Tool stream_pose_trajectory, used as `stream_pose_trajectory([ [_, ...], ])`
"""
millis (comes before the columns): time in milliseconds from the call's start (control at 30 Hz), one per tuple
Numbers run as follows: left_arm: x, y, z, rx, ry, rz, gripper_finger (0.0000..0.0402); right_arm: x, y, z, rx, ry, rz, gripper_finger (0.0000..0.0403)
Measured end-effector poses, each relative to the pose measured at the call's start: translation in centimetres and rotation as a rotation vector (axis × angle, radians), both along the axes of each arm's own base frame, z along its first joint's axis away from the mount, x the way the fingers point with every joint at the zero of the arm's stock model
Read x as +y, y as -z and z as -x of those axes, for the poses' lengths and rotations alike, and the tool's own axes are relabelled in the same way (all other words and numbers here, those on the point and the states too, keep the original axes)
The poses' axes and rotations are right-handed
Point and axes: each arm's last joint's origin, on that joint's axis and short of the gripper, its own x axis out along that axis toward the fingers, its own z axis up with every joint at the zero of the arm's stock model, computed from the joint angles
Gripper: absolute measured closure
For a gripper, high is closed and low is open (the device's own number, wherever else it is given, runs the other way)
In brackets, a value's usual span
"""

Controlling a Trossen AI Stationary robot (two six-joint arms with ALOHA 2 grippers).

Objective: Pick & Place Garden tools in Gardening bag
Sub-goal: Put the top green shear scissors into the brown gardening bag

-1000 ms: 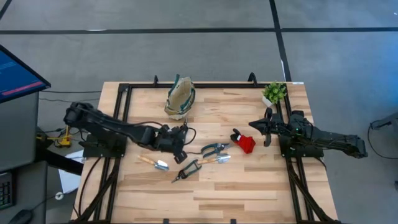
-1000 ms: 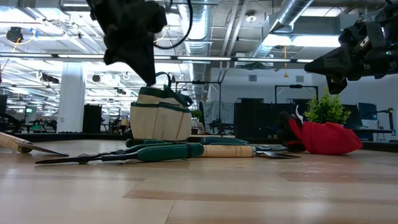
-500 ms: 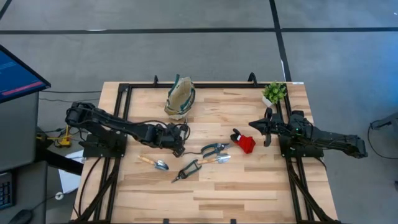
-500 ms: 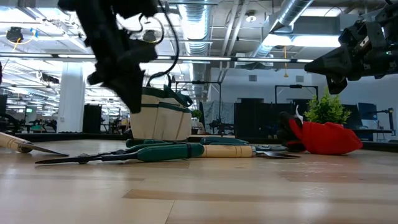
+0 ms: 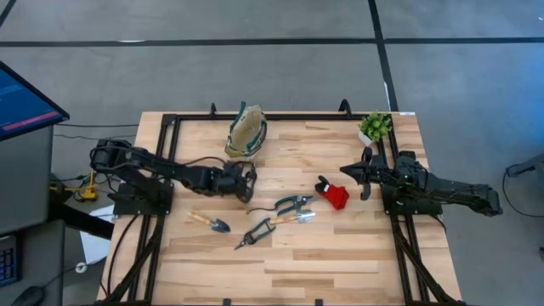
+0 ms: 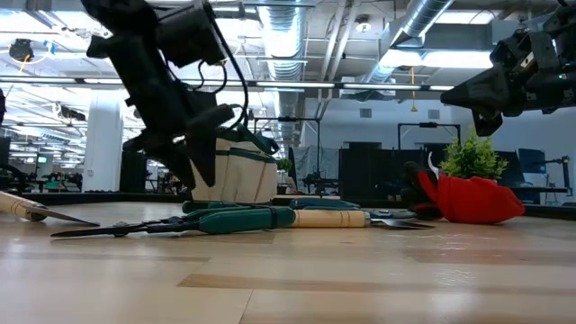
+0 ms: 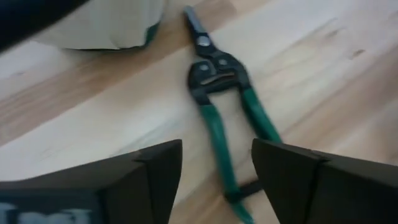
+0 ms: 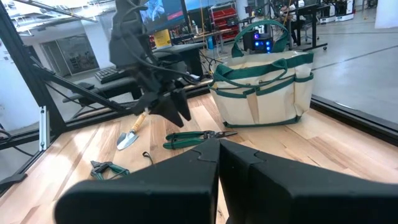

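The garden tools are lying loose on the wooden worktop [image 5: 340,255], none of them in the bag. Nearest the front edge, the black clippers [image 5: 254,234] are lying at a slant, with the silver trowel [image 5: 209,223] beside them toward the left edge, its wooden handle pointing leftward. Just behind the clippers, the wood-handled tool [image 5: 292,218] is lying flat, and the green-handled pruners [image 5: 293,203] are resting just behind it, near the middle of the worktop. In the left wrist view another green-handled pair of snips is showing between that gripper's two dark fingers, blades pointing toward the bag's cream fabric. The red-and-black piece [image 5: 332,194] is sitting to the right of the pruners, apart from them. The left gripper [image 5: 246,184] is hanging low over the worktop between the bag and the pruners, its jaws spread wide and gripping nothing. The right gripper [image 5: 357,172] is waiting above the right side of the worktop, its jaws pressed together and empty. Farther back, the gardening bag [image 5: 246,133] is standing upright near the rear edge, left of centre, cream with green trim and its loop handles up. A small green potted plant [image 5: 375,127] is standing in the rear right corner. Beyond the left edge, a monitor [image 5: 21,98] is glowing blue.
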Motion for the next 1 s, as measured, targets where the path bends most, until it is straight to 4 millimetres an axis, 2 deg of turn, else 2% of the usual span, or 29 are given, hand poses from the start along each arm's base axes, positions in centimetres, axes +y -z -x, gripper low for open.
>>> stream_pose_trajectory([
  [333, 0.7, 0.8, -0.1, -0.115, -0.008, 0.048, 0.0216, 0.0, 0.0, 0.0, 0.0, 0.0, 0.0, 0.0403],
  [533, 0.7, 1.0, -0.2, -0.109, -0.007, 0.047, 0.0224, 0.0, 0.0, 0.0, 0.0, 0.0, 0.0, 0.0403],
  [833, 0.7, 2.9, -0.5, -0.039, -0.009, 0.046, 0.0225, 0.0, 0.0, 0.0, 0.0, 0.0, 0.0, 0.0403],
  [1000, 0.7, 3.4, -0.7, -0.036, -0.014, 0.032, 0.0225, 0.0, 0.0, 0.0, 0.0, 0.0, 0.001, 0.0403],
])
